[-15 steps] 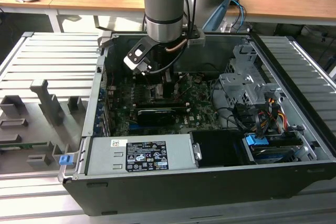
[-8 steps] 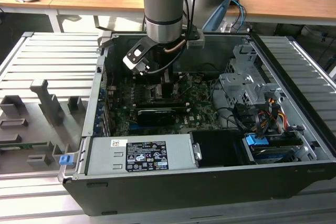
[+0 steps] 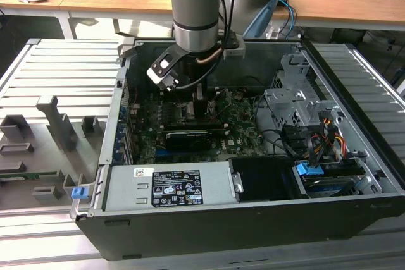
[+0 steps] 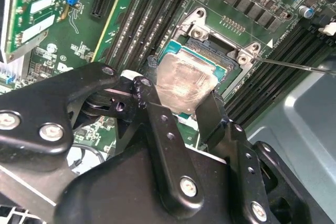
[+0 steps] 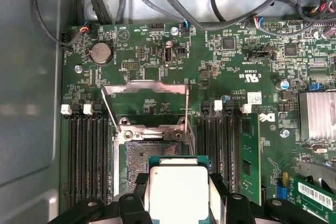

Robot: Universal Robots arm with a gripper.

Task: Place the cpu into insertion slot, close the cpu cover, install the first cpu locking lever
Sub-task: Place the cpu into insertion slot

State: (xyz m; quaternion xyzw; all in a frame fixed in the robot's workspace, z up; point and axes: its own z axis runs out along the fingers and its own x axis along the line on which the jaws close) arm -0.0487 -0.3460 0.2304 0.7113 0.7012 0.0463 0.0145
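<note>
Black finger linkages of the gripper [image 4: 176,95] sat closest to the lens in the second wrist view, the two fingers closed narrowly onto opposite edges of the cpu [image 4: 184,77] and pinching it between them. Its tan-silver face was turned up towards the camera, with a strip of green substrate showing along one side. The chip hung over the insertion slot [image 5: 149,156], covering only part of it; in the first wrist view a band of dark contacts lay exposed beyond the cpu's edge. Whether the chip touched the socket could not be told. Past the slot, the cpu cover [image 5: 146,87] stood swung up and open, its silvery frame rising off the green motherboard [image 5: 231,66]. Long black memory slots [image 5: 86,156] ran along both sides of the socket. In the exterior view the arm [image 3: 196,4] came down from the upper middle of the frame into the open computer case [image 3: 354,74], above the labelled power supply [image 3: 171,188] at lower centre.
</note>
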